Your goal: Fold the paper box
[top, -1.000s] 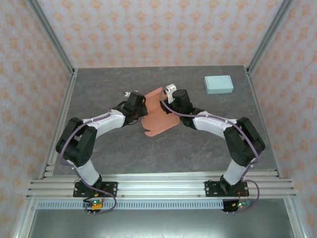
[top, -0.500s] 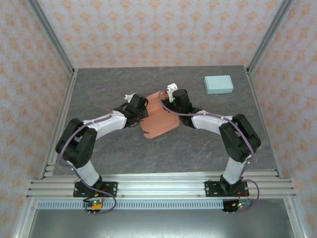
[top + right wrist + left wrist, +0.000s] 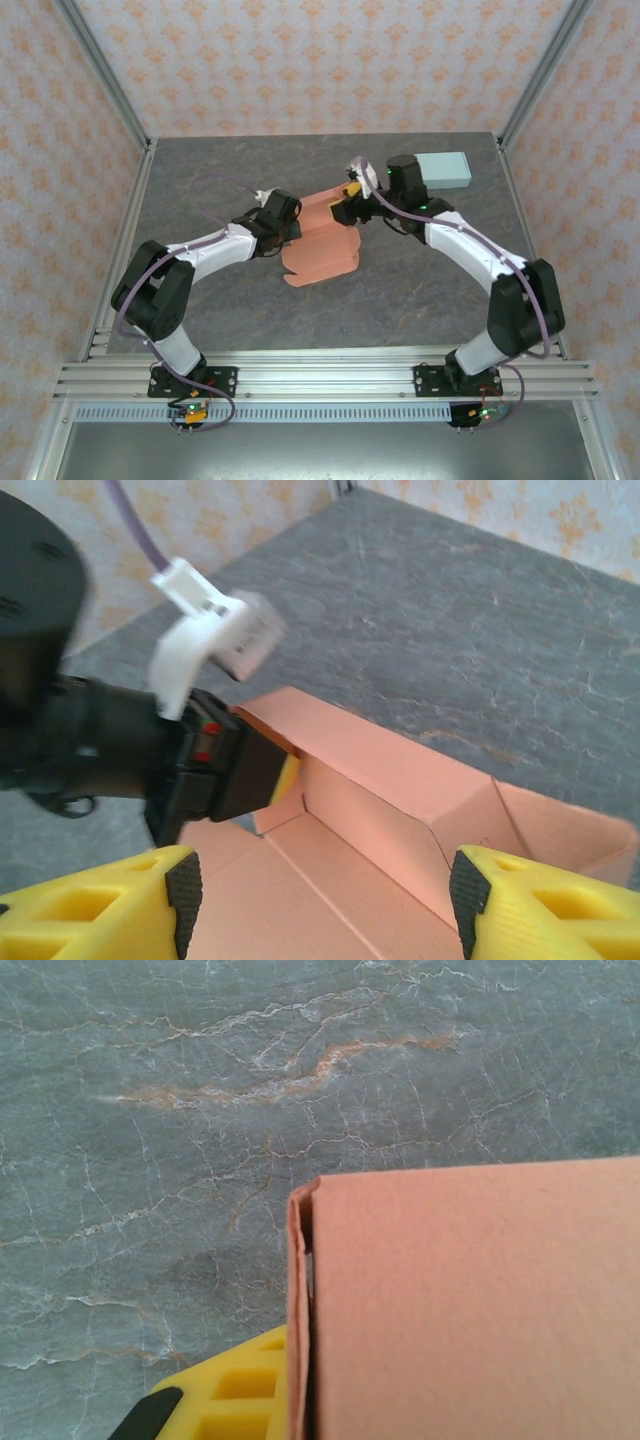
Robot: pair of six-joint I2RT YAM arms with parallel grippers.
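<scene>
Paper box [image 3: 322, 250] [image 3: 470, 1300] [image 3: 380, 790], salmon card w/ walls partly up, lies on the table [image 3: 230, 300] btwn both sets of fingers. The L gripper [image 3: 292, 226] [image 3: 230, 770] is closed tight on the box's wall edge, its yellow finger [image 3: 235, 1392] flush vs the doubled wall. The R gripper [image 3: 345, 206] [image 3: 322, 895] hangs just over the box's open inside, its yellow fingers [image 3: 100, 910] spread wide w/ nothing held. A teal box [image 3: 450, 170] sits beyond the R fingers, well apart.

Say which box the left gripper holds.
The salmon paper box mid-table, flaps open, pinched by the left gripper; the pale teal box lies closed, far right.
</scene>
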